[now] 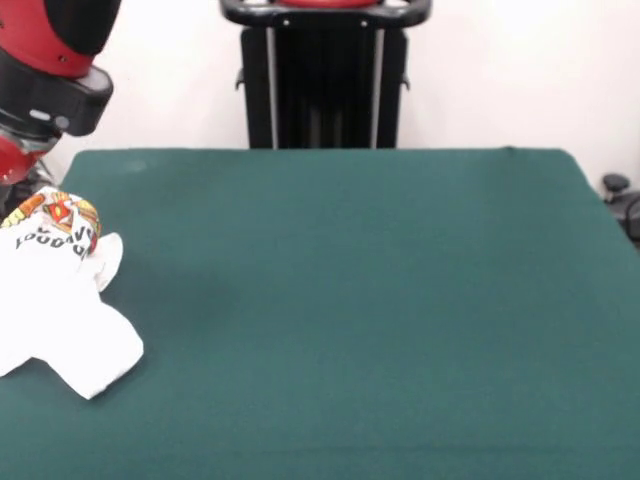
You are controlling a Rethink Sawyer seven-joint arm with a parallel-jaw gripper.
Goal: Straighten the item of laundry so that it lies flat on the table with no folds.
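From across the table, the small white cotton garment with its red-orange cartoon print lies bunched at the left edge of the dark green felt table. The red and black arm hangs above it; its gripper's state I cannot tell.

Tabletop: dark green covering, matt, felt-like nap, no glare. Item of laundry: soft white cloth, matt, creased, with a printed colour patch. Arm: red and black shell, smooth, slightly glossy plastic look.
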